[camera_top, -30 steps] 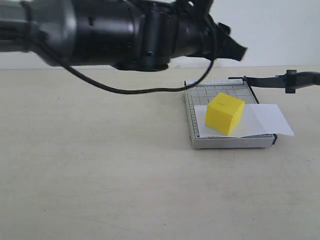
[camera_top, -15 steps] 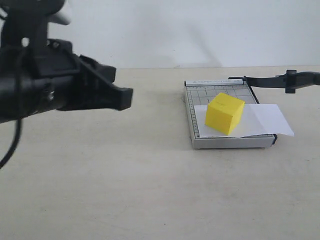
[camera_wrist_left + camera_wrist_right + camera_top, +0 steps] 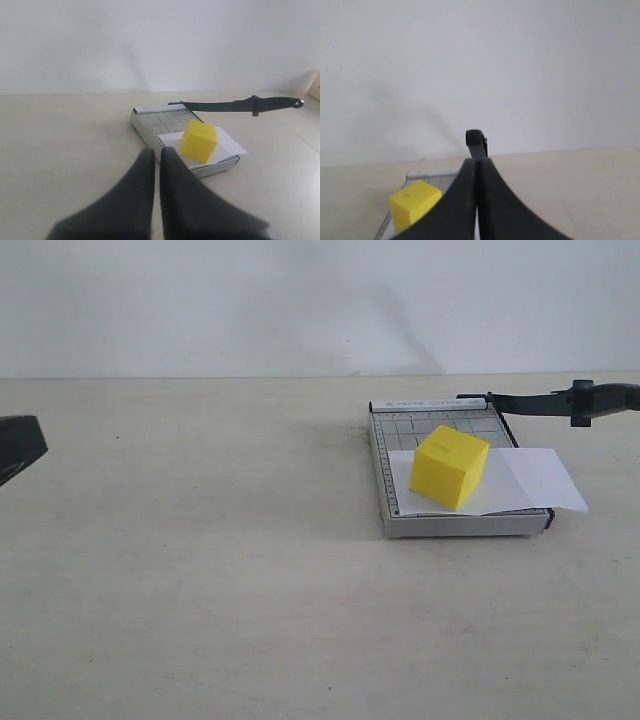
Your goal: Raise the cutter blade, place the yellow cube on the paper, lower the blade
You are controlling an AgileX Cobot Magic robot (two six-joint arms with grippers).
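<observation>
The yellow cube (image 3: 450, 467) rests on the white paper (image 3: 535, 478), which lies across the grey trimmer board (image 3: 400, 430). The cutter blade (image 3: 540, 402) is raised, sticking out level past the board's right side. In the left wrist view my left gripper (image 3: 154, 152) is shut and empty, well short of the board (image 3: 152, 120), cube (image 3: 198, 140) and blade (image 3: 225, 106). My right gripper (image 3: 477, 162) is shut with nothing between its fingers. The blade's handle end (image 3: 476, 142) shows just beyond its tips, and the cube (image 3: 415, 204) sits to one side.
A dark piece of my left arm (image 3: 20, 448) shows at the exterior view's left edge. The beige tabletop (image 3: 220, 570) runs back to a white wall (image 3: 300, 300). The paper overhangs the board on its right.
My left arm has pulled back from above the board to the far left edge of the exterior view. The cube, paper and raised blade have stayed put.
</observation>
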